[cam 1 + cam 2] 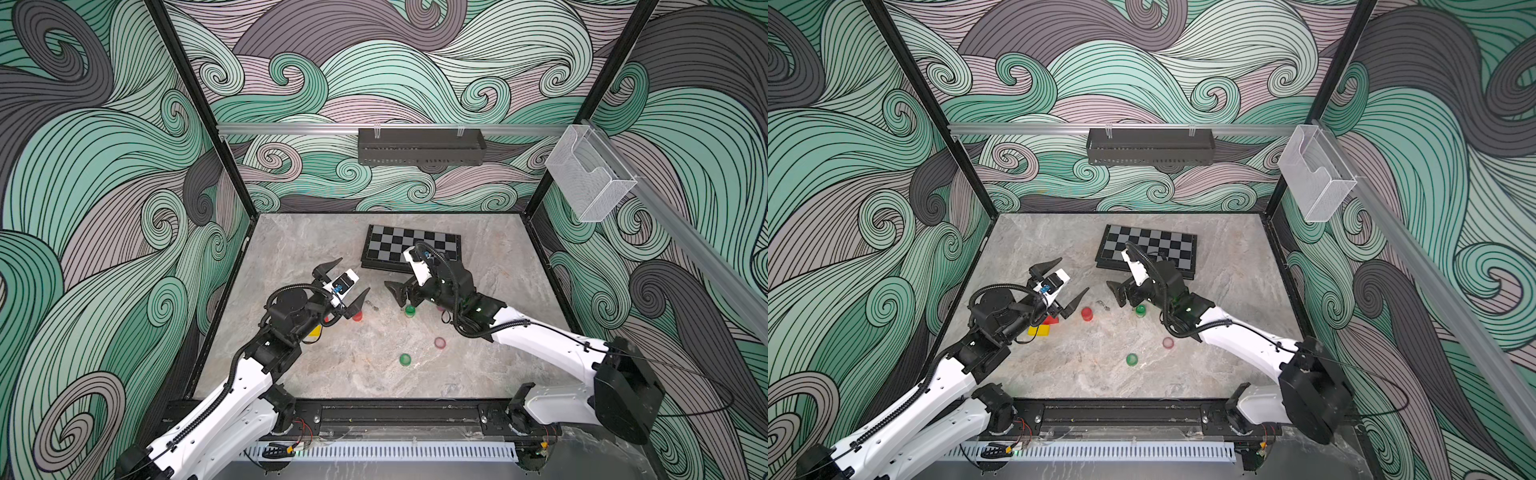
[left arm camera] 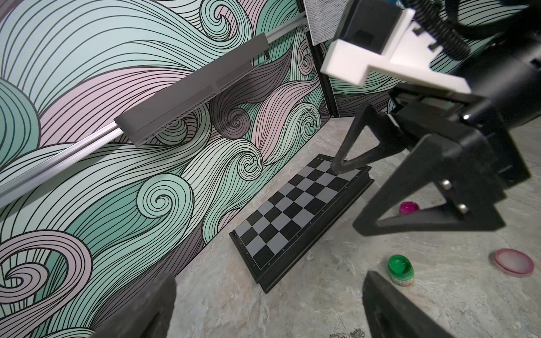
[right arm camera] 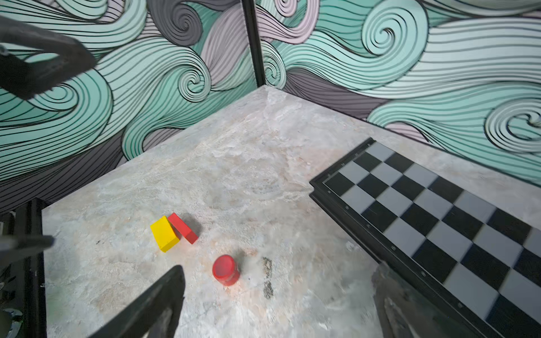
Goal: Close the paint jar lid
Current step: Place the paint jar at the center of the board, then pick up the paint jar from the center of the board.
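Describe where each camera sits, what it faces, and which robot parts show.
Top views: overhead in front, looking down on grey marble table; left arm, right arm show.
Left wrist: on left arm, facing black-grey checkered chessboard; right hand shows.
Right wrist: on right arm, facing small red paint jar; own fingertips show.
Wrists share the chessboard.

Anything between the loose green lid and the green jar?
Nothing on the table: bare surface runs from the green lid to the green jar. The pink lid lies off to the side. The open right gripper hangs high over the table, well clear of the jar.
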`<action>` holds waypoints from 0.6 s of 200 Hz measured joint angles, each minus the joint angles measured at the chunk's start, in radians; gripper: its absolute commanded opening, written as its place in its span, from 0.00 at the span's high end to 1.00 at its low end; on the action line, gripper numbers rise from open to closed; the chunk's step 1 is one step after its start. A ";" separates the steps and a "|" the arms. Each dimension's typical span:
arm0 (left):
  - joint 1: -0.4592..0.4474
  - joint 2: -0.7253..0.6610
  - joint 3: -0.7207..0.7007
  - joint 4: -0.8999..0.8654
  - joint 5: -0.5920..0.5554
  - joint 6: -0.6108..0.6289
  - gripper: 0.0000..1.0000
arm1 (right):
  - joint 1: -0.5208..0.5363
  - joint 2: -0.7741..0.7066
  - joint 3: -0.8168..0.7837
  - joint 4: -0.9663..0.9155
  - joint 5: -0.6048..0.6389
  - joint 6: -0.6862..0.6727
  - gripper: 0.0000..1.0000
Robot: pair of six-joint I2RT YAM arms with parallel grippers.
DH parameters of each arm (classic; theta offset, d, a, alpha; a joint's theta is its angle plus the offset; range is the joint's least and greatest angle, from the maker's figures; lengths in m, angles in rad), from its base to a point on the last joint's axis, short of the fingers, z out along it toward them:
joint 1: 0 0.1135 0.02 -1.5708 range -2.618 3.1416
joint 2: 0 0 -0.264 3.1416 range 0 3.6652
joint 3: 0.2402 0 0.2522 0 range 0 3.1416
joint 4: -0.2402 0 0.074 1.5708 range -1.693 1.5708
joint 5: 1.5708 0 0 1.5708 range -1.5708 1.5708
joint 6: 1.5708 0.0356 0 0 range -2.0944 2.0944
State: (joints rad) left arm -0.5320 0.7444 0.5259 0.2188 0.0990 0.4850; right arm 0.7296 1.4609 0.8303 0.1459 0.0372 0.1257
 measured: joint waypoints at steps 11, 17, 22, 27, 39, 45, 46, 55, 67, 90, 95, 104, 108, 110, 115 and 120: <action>0.000 0.000 0.000 0.001 -0.003 -0.005 0.01 | -0.014 -0.006 0.014 -0.076 0.021 0.013 0.01; 0.000 0.000 0.000 0.000 -0.005 -0.008 0.01 | -0.018 -0.006 0.022 -0.116 0.032 0.017 0.01; 0.000 0.001 0.000 0.001 -0.008 -0.012 0.01 | -0.021 -0.006 0.028 -0.148 0.040 0.019 0.01; 0.000 0.003 0.000 0.001 -0.011 -0.017 0.01 | -0.022 -0.005 0.035 -0.181 0.046 0.021 0.01; 0.000 0.012 0.000 0.000 -0.019 -0.027 0.01 | -0.022 0.000 0.050 -0.251 0.060 0.029 0.01; 0.000 0.016 0.000 0.000 -0.022 -0.031 0.01 | -0.022 0.007 0.058 -0.280 0.064 0.035 0.01; 0.000 0.018 0.000 -0.001 -0.023 -0.033 0.01 | -0.022 0.008 0.059 -0.285 0.064 0.036 0.01; 0.000 0.023 0.000 -0.002 -0.026 -0.037 0.01 | -0.022 0.022 0.071 -0.327 0.065 0.044 0.02; 0.000 0.026 0.000 -0.003 -0.030 -0.045 0.01 | -0.022 0.045 0.088 -0.379 0.064 0.062 0.01; 0.000 0.026 0.001 -0.003 -0.036 -0.057 0.02 | -0.022 0.106 0.126 -0.478 0.058 0.098 0.01; 0.000 0.026 0.001 -0.003 -0.037 -0.060 0.01 | -0.022 0.122 0.134 -0.497 0.058 0.104 0.02; 0.000 0.026 0.001 -0.003 -0.040 -0.069 0.01 | -0.022 0.151 0.151 -0.533 0.057 0.115 0.04; 0.000 0.026 0.001 -0.003 -0.040 -0.073 0.01 | -0.022 0.166 0.160 -0.549 0.056 0.122 0.05; 0.000 0.026 0.001 -0.003 -0.041 -0.076 0.01 | -0.022 0.171 0.163 -0.554 0.056 0.122 0.05; 0.000 0.027 0.001 -0.003 -0.043 -0.081 0.01 | -0.022 0.189 0.175 -0.573 0.055 0.127 0.07; 0.000 0.028 0.002 -0.003 -0.045 -0.089 0.01 | -0.022 0.208 0.187 -0.592 0.054 0.132 0.09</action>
State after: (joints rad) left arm -0.5320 0.7727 0.5282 0.2153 0.0540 0.3965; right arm 0.7074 1.6688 1.0168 -0.4461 0.0910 0.2581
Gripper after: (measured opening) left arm 0.986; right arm 0.943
